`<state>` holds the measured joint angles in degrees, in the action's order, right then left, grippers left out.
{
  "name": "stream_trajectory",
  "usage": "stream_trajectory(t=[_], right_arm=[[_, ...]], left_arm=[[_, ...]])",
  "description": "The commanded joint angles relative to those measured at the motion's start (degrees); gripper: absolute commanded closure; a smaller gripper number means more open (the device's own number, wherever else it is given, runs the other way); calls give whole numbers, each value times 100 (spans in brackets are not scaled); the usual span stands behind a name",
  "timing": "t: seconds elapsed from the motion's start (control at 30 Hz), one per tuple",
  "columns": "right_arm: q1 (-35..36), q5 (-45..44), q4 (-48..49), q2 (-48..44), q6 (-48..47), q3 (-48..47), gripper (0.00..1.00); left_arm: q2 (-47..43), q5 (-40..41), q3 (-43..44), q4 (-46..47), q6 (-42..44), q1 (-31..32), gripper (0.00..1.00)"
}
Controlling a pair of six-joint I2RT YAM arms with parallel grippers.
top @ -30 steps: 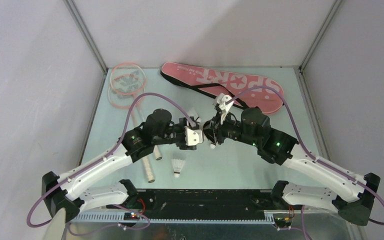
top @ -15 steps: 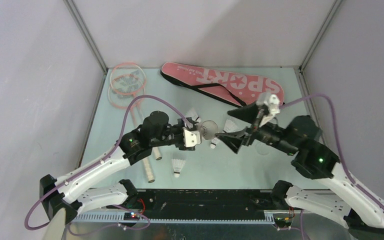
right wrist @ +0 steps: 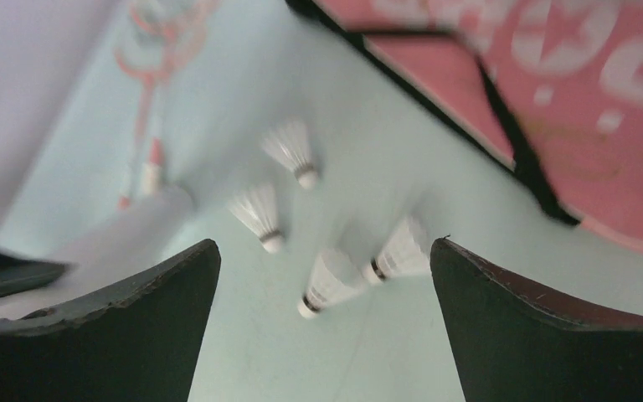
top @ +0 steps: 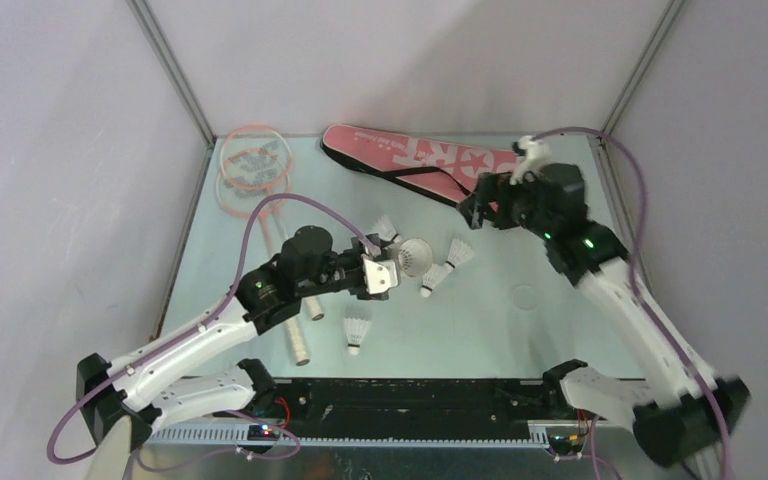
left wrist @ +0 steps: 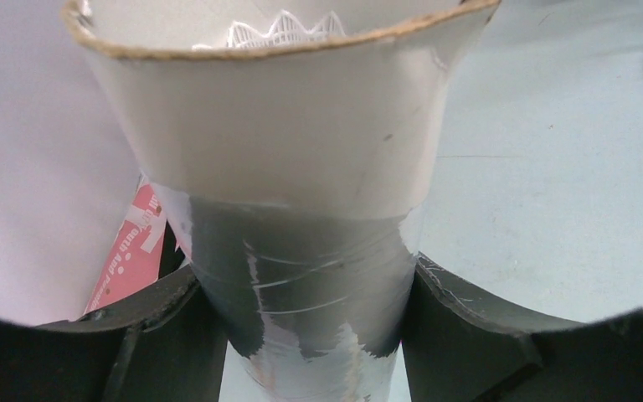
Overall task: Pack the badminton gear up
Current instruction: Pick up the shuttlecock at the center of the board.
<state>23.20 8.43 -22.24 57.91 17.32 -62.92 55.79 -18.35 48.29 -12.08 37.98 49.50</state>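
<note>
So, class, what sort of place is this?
Probably a robot test cell, not a court: plain walls box in a table, with the left arm and right arm bolted at its near edge.

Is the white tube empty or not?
Not empty. In the left wrist view, a shuttlecock's zigzag feather tips show inside the open rim of the tube. How many, cannot tell.
</note>
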Motion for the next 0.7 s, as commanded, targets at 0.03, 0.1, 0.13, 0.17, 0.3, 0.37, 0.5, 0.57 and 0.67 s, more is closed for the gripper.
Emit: stream_trajectory(t=[0.03, 0.1, 0.13, 0.17, 0.3, 0.37, 0.5, 0.57, 0.67], right_arm=[[-133, 528, -447, 1636, 44, -32, 2], [-160, 472, -350, 2179, 33, -91, 6], [-159, 330, -316, 2470, 36, -118, 6], [-165, 267, -199, 2589, 27, -121, 6], [-223, 166, 121, 3186, 15, -177, 10], [-250, 281, 289, 3485, -37, -185, 12], [-285, 186, 617, 3884, -201, -204, 16], [-342, 233, 698, 4073, -204, -262, 18], [-378, 473, 836, 4266, -269, -348, 24]], left_arm=[[-269, 132, -185, 435, -477, 16, 60], [-316, 209, -233, 537, -588, 19, 60], [-333, 240, -246, 569, -666, 17, 60], [-356, 287, -271, 631, -703, 17, 60], [-403, 219, -369, 771, -828, 16, 60], [-405, 202, -429, 866, -861, 23, 60], [-367, 136, -469, 984, -928, 16, 60], [-344, 108, -474, 1024, -968, 16, 60], [-318, 70, -531, 1151, -1018, 21, 60]])
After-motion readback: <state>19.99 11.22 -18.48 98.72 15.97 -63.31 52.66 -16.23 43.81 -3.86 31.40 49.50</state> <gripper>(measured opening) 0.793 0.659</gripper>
